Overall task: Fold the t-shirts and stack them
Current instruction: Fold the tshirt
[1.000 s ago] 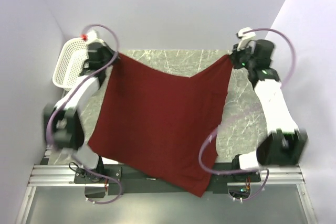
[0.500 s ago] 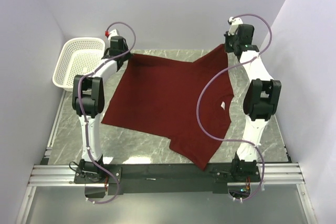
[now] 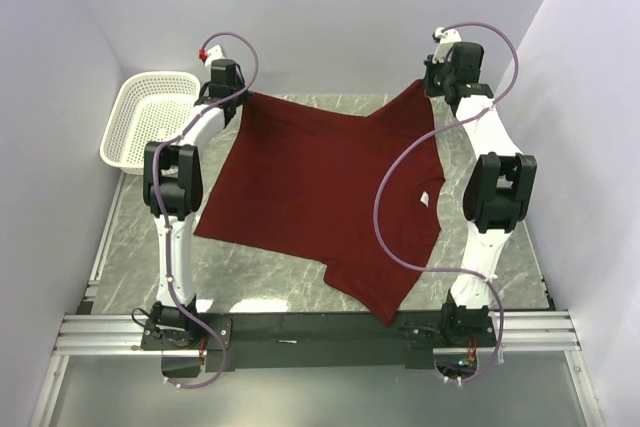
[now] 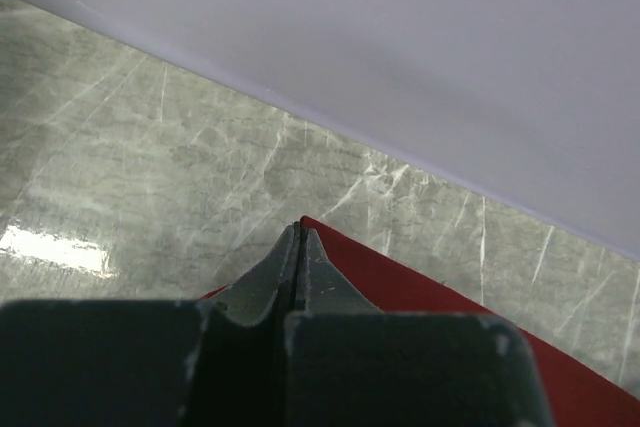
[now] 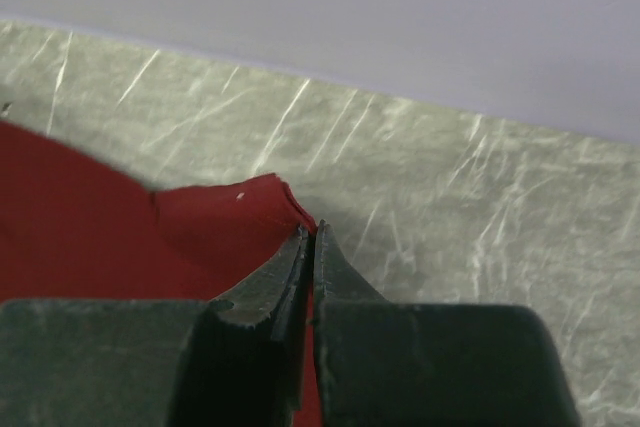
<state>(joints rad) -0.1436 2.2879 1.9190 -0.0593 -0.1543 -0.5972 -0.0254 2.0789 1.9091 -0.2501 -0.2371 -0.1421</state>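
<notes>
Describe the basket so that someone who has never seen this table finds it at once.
Start at the marbled table and go to its far left corner, by the side wall. Left of the maroon t-shirt sits the basket: the only white, open-mesh container there.

My left gripper (image 4: 300,234): jaws pressed tight together, pinching the edge of the maroon t-shirt (image 4: 415,289). Red cloth runs off lower right, with a sliver left of my fingers. Grey marbled table (image 4: 150,147) beyond has a glare patch at left. Pale wall (image 4: 400,37) behind.
</notes>
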